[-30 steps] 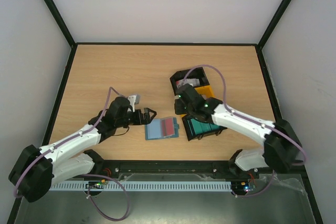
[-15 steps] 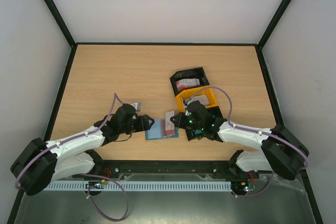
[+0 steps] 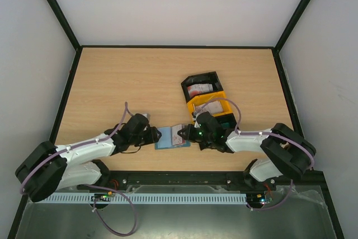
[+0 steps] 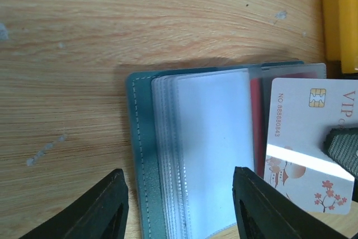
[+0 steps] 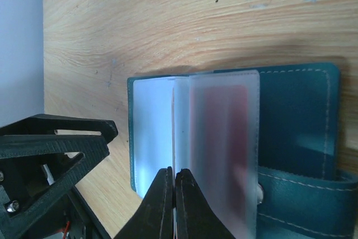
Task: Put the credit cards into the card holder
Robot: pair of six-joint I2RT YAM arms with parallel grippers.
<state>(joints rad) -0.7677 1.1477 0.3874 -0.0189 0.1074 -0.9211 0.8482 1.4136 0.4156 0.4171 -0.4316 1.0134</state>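
The card holder point(image 3: 169, 137) lies open on the table, teal with clear sleeves point(image 4: 212, 144). A red card point(image 5: 224, 138) sits inside one sleeve. My right gripper point(image 3: 182, 134) is shut on a white credit card point(image 4: 310, 138) with a chip and red marks and holds it on edge over the sleeves. That card shows edge-on in the right wrist view point(image 5: 173, 121) above the right gripper point(image 5: 174, 173). My left gripper point(image 3: 156, 135) is open and empty, its fingers either side of the holder's left half point(image 4: 178, 177). More cards lie in the black bin point(image 3: 199, 89) and the yellow bin point(image 3: 211, 107).
A three-bin tray stands right of the holder: black bin point(image 3: 190, 78) at the back, yellow bin point(image 3: 224, 100) in the middle, green bin point(image 3: 228, 121) mostly under my right arm. The yellow bin's wall point(image 4: 335, 15) is close to the holder.
My right gripper has come from the bins down and left to the open holder with the white card. My left gripper has stayed near the holder's left edge.
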